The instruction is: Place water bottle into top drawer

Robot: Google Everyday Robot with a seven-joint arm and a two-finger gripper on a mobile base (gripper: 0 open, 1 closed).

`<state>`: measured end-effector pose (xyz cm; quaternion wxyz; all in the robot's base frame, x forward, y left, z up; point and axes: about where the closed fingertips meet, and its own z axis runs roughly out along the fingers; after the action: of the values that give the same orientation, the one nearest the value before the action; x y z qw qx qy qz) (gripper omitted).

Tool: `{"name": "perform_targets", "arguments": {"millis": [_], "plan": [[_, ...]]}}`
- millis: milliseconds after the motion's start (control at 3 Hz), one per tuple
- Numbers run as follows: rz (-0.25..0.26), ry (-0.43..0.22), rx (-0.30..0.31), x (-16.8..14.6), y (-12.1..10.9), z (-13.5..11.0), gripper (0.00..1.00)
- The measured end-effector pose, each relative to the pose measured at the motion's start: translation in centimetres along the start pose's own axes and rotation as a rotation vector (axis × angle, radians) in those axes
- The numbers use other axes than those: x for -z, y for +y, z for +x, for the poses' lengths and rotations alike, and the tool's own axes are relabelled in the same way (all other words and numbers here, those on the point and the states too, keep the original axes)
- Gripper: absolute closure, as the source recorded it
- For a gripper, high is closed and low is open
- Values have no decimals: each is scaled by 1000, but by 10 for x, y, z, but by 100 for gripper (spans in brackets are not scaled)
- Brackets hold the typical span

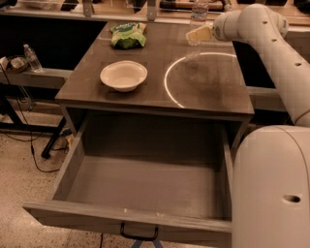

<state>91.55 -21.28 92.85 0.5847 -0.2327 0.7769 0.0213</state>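
Grey table (213, 101) fills the middle, with a bright ring on its top. At its far right the gripper (197, 34) hangs low; whether it is open or closed cannot be told. One water bottle (199, 9) stands upright just behind it, its lower part hidden. Leftward sit one white bowl (123, 75) and one green bag (128, 35). Nearest, one top drawer (145, 186) is pulled open. One small bottle (32, 57) stands far left, off the table.

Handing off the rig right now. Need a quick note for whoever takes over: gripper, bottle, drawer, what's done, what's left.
Gripper: over the far right of the grey table, right by the bottle; contact unclear.
Clear plastic water bottle: upright at the table's far edge, not in the drawer.
Grey wood-grain top drawer with black handle: pulled open, nothing inside.
Done: drawer open.
Left: grasp bottle, carry it forward, set it in the drawer.
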Motion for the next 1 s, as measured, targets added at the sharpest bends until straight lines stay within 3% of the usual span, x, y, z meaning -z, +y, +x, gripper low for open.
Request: {"name": "perform_targets", "arguments": {"millis": [333,1000], "plan": [[51,-20,-47,-20,-2,0,0],[102,-83,-163,-68,-5,-1,0]]}}
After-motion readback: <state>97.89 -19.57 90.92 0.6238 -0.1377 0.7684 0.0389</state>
